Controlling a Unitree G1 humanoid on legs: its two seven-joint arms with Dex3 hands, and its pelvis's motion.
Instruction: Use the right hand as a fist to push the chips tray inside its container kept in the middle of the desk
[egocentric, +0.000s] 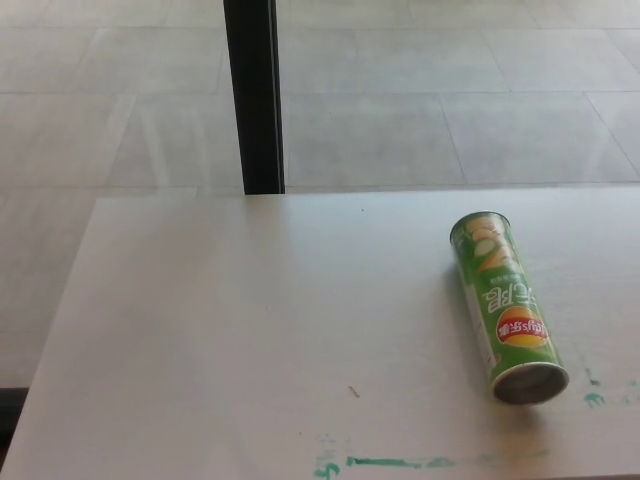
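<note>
Presently neither robot hand nor any arm appears in the head view, so hand pose and finger state cannot be assessed, and no position can be given relative to a hand. Green chips container (507, 304) lies on its side on the white desk (240, 320), toward the right side, its metallic end facing the near edge. Green marker smears (395, 462) sit along the near edge. Black post (252, 95) stands beyond the desk on tiled floor (450, 110).

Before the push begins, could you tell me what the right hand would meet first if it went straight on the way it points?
That cannot be told: neither hand is in view. Only the green chips can shows, lying on the white desk.
</note>
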